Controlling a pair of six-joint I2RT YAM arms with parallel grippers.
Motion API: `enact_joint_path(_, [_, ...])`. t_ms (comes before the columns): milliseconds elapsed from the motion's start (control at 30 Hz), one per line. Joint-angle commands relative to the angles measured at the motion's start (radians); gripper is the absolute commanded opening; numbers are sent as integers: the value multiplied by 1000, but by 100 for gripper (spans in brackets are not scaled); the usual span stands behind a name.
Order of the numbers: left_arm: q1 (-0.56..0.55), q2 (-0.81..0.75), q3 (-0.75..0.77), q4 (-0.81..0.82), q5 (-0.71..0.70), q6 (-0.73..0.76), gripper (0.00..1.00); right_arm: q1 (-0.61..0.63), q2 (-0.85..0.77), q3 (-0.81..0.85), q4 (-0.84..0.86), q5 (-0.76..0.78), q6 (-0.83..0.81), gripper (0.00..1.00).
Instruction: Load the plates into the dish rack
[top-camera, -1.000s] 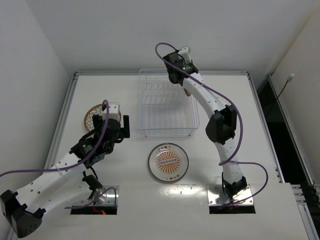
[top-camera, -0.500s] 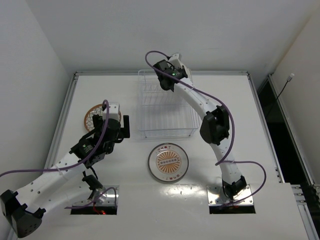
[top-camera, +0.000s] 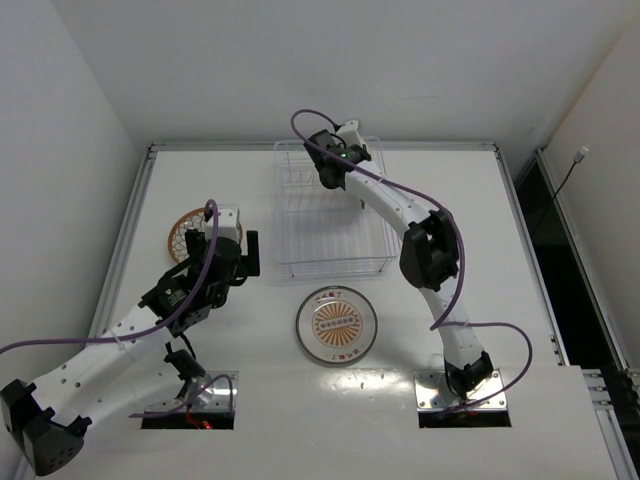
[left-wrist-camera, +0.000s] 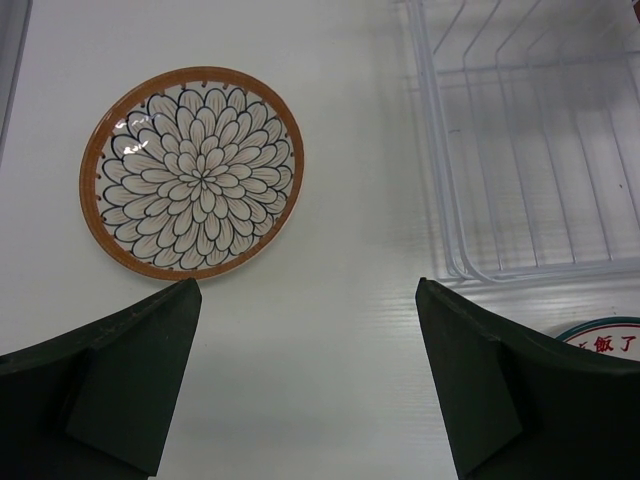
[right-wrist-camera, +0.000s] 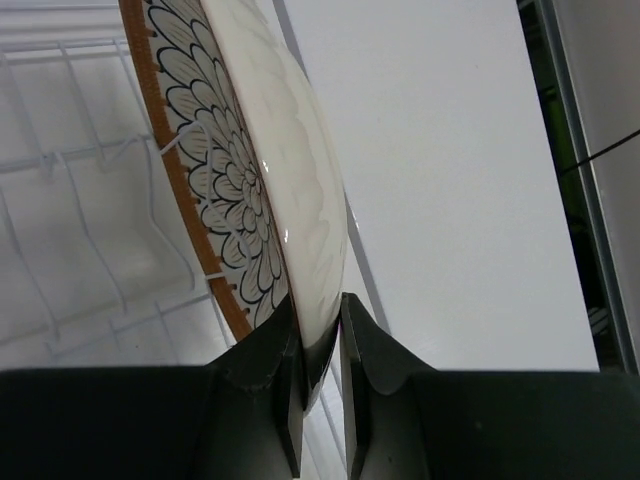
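Three plates: our right gripper (right-wrist-camera: 320, 325) clamps an orange-rimmed petal-patterned round plate (right-wrist-camera: 250, 170) on edge over the far end of the white wire dish rack (top-camera: 330, 265), a second petal-patterned plate (left-wrist-camera: 192, 186) lies at left near our left gripper (left-wrist-camera: 305, 320), fingers apart, and a medallion plate (top-camera: 336, 324) just near of the rack.

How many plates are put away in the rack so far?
None seem racked yet. The right arm's jaws pinch one flower plate on edge above the dish rack. Left on the table: another flower plate near the open left jaws, and the lettered plate.
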Motion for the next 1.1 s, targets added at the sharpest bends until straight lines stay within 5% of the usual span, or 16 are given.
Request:
enact_joint_path(0, [13,-4,-5,38,-3,2,87,-5,-18,-20,-2,-204,80,11])
enact_joint_path(600, [13,-4,-5,38,-3,2,87,-14,-222,-95,30,-286,98,65])
enact_joint_path(1067, [13,14,-5,38,-12,2,87,-111,-280,-135,71,-315,5,69])
